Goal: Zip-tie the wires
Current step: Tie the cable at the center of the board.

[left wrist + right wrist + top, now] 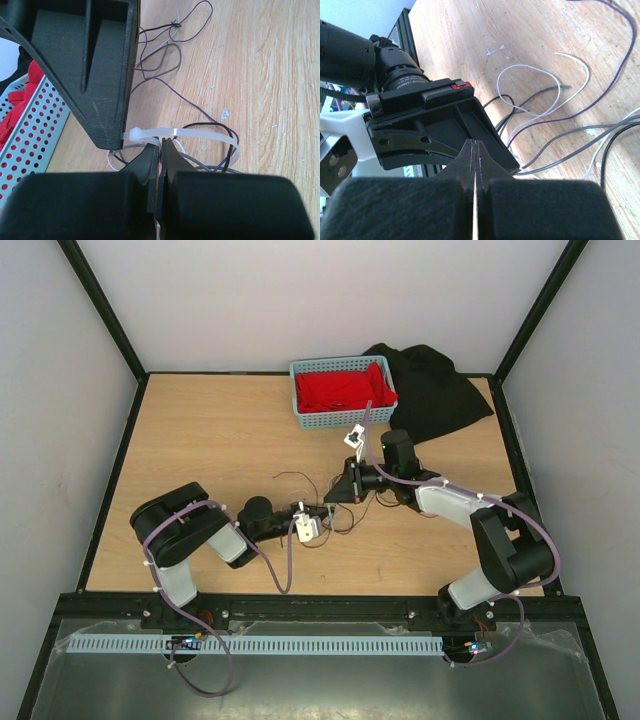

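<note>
Left wrist view: wires (190, 102) loop just beyond the tightly closed left end effector (160, 150).

The left gripper (318, 514) and the right gripper (345, 488) meet near the middle of the wooden worktop (200, 440). They are close together, right by the thin dark wires (347, 517). Farther back a blue basket (340, 418) holds a red cloth (340, 390). A black cloth (440, 390) lies just beside the basket, on its right.
</note>
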`<state>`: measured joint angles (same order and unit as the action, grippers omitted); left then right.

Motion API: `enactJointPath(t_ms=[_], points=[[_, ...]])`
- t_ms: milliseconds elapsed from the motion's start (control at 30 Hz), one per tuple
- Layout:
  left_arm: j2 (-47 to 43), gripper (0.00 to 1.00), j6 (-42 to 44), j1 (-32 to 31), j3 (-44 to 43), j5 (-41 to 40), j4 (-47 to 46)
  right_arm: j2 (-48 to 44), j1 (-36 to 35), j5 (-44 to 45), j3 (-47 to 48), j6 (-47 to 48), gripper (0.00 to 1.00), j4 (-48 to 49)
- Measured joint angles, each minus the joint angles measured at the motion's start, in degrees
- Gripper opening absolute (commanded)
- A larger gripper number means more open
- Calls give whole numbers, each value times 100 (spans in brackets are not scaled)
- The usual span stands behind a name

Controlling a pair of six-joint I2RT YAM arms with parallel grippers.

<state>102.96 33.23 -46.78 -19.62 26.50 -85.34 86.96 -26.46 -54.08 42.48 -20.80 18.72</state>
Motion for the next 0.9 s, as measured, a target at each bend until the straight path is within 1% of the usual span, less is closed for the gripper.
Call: enactJointPath(t_ms=[267, 700, 900], points=[[0, 0, 103, -2, 0, -111, -52, 114, -9, 269, 269, -15, 0, -164], [0, 0, 210, -66, 15, -313, -57, 393, -7, 426, 619, -170, 0, -192], [13, 0, 192, -127, 170, -457, -94, 498, -7, 428, 815, -302, 0, -195]])
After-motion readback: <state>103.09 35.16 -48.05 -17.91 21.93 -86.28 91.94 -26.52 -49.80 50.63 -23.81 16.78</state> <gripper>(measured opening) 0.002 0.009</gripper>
